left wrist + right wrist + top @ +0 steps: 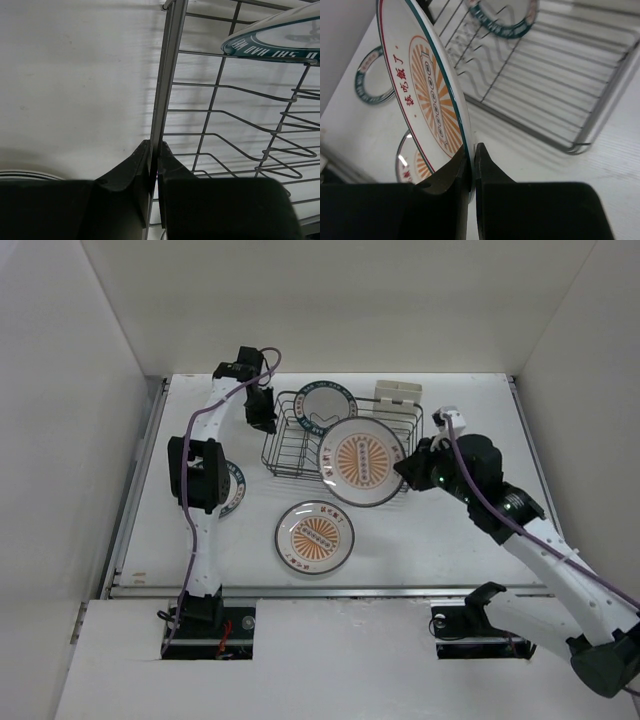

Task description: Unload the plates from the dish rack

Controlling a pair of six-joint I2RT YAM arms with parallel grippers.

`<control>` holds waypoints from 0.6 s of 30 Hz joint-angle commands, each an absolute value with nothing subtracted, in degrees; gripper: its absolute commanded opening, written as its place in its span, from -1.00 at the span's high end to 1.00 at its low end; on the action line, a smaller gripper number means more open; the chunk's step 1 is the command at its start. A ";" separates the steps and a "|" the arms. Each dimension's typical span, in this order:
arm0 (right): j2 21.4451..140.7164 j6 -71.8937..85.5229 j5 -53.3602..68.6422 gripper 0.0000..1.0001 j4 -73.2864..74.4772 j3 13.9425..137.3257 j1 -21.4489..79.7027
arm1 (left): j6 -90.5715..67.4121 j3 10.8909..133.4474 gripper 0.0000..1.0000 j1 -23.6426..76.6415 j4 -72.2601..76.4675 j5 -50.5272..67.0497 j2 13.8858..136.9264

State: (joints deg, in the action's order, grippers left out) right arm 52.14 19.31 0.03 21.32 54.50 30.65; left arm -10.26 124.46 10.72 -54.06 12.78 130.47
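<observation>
My right claw (471,154) pinches the sunburst plate (430,95) by its rim alone, so it may slip and drop; my left claw (154,156) clamps the rack (169,75) wire

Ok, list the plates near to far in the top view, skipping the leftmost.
Flat orange-sunburst white plate on table → tilted orange-sunburst plate in right pincer → teal-rimmed white plate in dark wire rack.

Bright, even overhead light floods the white desk (400,540), leaving soft shadows and faint stripes under the dish rack (167,75) wires, while the left tool (154,145) and right tool (471,152) loom dark and slightly blurred close to their lenses.
</observation>
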 commanded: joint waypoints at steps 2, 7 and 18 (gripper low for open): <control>57.38 24.07 20.71 1.00 9.69 52.39 31.11 | -19.16 118.93 1.00 8.79 -51.34 11.86 125.08; 64.59 29.26 28.29 1.00 3.70 47.64 35.41 | -18.03 120.58 1.00 8.79 -51.23 12.04 125.68; 78.30 34.98 29.37 1.00 0.44 45.17 38.49 | -13.45 122.78 1.00 8.79 -52.29 10.90 125.68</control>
State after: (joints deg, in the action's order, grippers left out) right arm 76.82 31.88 27.18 7.92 43.99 37.15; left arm -11.88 120.36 10.26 -51.07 13.56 128.16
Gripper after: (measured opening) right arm 0.098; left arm 0.047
